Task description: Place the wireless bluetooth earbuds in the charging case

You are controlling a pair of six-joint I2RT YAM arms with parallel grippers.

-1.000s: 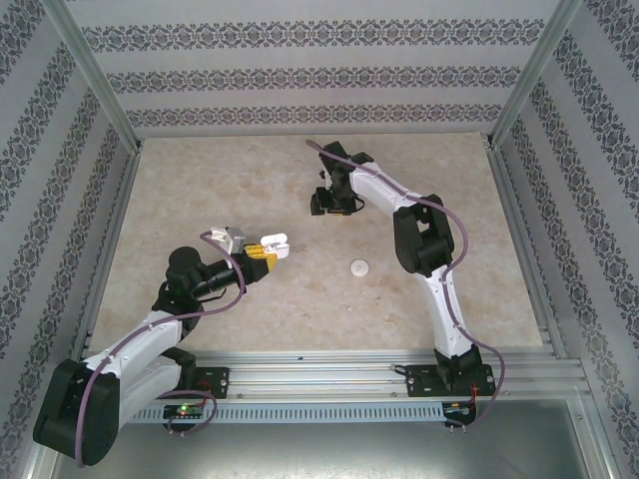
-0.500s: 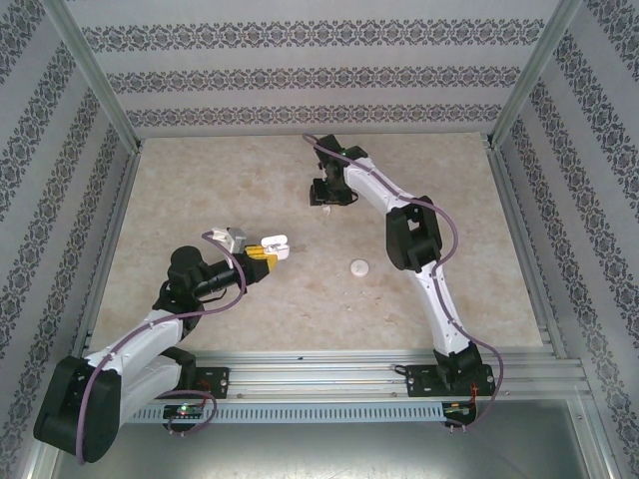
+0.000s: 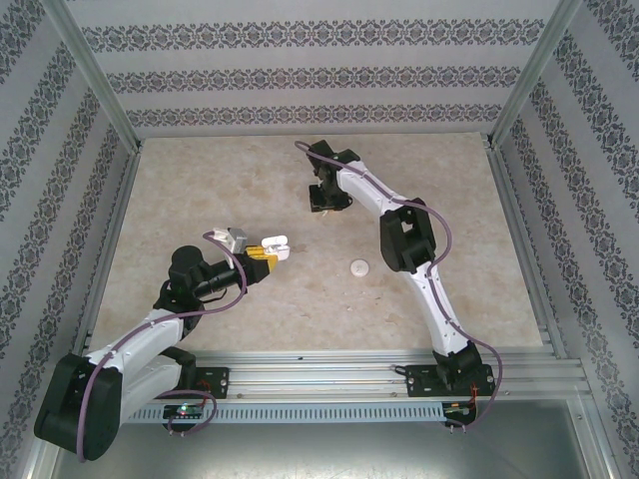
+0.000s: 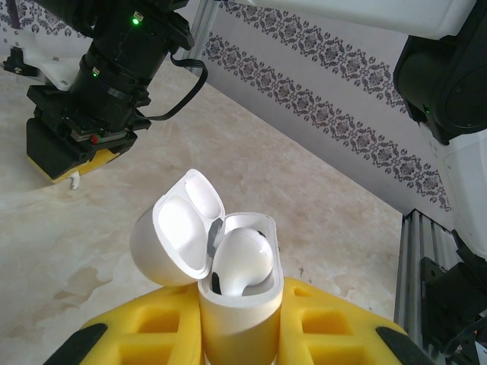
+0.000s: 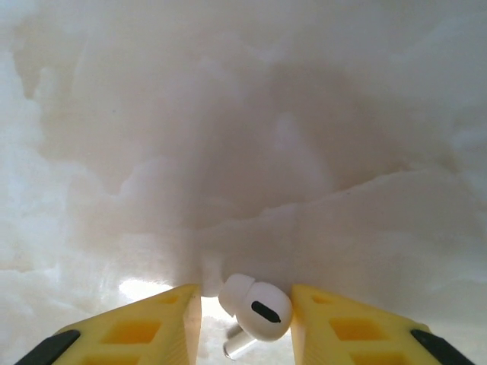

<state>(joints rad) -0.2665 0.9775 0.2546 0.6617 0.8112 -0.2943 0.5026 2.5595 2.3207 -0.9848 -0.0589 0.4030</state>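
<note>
My left gripper (image 3: 268, 255) is shut on the charging case (image 4: 240, 312), a glossy white box held upright between its yellow fingers. The case's lid (image 4: 179, 236) is swung open to the left. One white earbud (image 4: 243, 258) sits in the case. My right gripper (image 3: 326, 203) is down at the tabletop in the far middle. In the right wrist view a second earbud (image 5: 259, 308) lies on the table between its yellow fingers (image 5: 342, 327). The right finger touches it and a small gap shows beside the left finger, so the jaws are narrowly open round it.
A flat round white disc (image 3: 359, 266) lies on the marble tabletop (image 3: 220, 190) between the arms. Patterned walls (image 3: 319, 75) close the back and sides. Metal rails (image 3: 329, 371) run along the near edge by the arm bases.
My right gripper has moved a little back and down to the table, and its jaws have narrowed round the earbud. The left arm and the case have not moved.
</note>
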